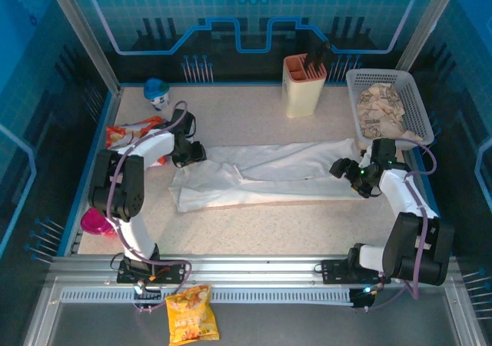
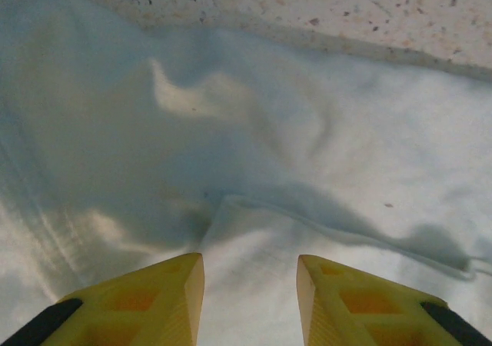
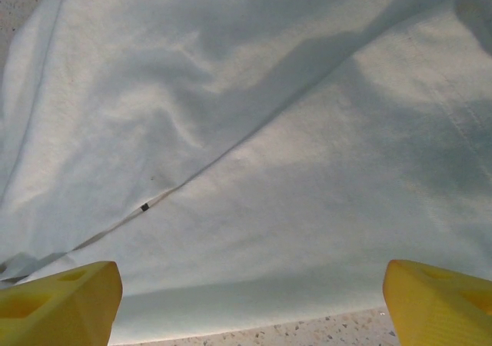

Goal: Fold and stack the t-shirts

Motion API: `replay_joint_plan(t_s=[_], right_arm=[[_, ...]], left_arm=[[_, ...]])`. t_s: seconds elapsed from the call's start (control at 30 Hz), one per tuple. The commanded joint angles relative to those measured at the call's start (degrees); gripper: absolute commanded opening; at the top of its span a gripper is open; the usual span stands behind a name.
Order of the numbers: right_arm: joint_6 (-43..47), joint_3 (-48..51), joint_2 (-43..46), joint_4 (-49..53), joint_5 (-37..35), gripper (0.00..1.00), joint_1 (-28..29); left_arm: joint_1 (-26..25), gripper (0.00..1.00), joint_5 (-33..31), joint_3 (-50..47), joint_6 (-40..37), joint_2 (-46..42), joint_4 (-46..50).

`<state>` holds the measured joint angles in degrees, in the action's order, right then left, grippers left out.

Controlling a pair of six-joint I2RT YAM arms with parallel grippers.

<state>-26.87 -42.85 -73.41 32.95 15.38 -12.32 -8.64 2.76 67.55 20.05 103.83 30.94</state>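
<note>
Clearly the job right now is getting a clean hold on both ends of the t-shirt (image 1: 269, 173), which lies as a long rumpled band across the middle of the table (image 1: 254, 108), running from one arm to the other. The left gripper (image 1: 191, 154) hangs over the shirt's left end with its yellow fingers (image 2: 165, 300) parted only a little, nothing pinched between them that I can see; a raised hem ridge runs right up into the gap. The right gripper (image 1: 344, 168) sits at the opposite end, jaws spread wide and empty, the near edge of the cloth just ahead of its fingers (image 3: 69, 296). To do this well, I'd say each side should come straight down and bite an edge rather than loose belly fabric, the left taking that ridge, the right closing on the hem, then both lifting evenly so the cloth doesn't drag or twist. The shirt itself is plain white, soft, creased with shallow folds, layered along a diagonal seam carrying a small dark mark (image 3: 144, 207).
</note>
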Motion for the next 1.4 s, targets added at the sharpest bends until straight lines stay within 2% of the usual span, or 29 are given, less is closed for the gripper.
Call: replay_joint_plan(t_s=[0.0, 0.07, 0.2, 0.33, 0.57, 0.77, 1.0, 1.37], right_arm=[[1.14, -1.71, -0.36, 0.62, 1.04, 0.89, 0.76], [1.22, -1.61, -0.37, 0.58, 0.80, 0.89, 0.77], [1.12, -1.72, -0.87, 0.28, 1.47, 0.89, 0.71], [1.03, -1.81, -1.21, 0.17, 1.54, 0.89, 0.72], [1.03, -2.12, -1.22, 0.28, 1.42, 0.89, 0.72], [1.03, -2.08, -1.51, 0.27, 1.42, 0.89, 0.72], [1.18, -1.83, -1.50, 0.24, 1.41, 0.89, 0.63], [1.37, -1.69, -1.19, 0.46, 1.32, 0.88, 0.59]], left_arm=[[0.47, 0.39, -2.43, -0.03, -2.77, 1.28, -1.14], [0.47, 0.42, -2.75, -0.40, -3.04, 1.45, -2.12], [0.47, 0.41, -2.95, -0.92, -3.55, 1.79, -3.52], [0.47, 0.31, -1.83, -0.93, -3.21, 2.65, -4.33], [0.47, 0.20, -1.32, -0.93, -2.72, 2.81, -4.66], [0.47, 0.00, -2.78, -0.36, -2.24, 2.04, -3.12], [0.49, 0.00, -4.64, -0.03, -2.21, -3.78, -1.58], [0.56, 0.00, -7.00, 2.70, -4.08, -5.62, 0.82]])
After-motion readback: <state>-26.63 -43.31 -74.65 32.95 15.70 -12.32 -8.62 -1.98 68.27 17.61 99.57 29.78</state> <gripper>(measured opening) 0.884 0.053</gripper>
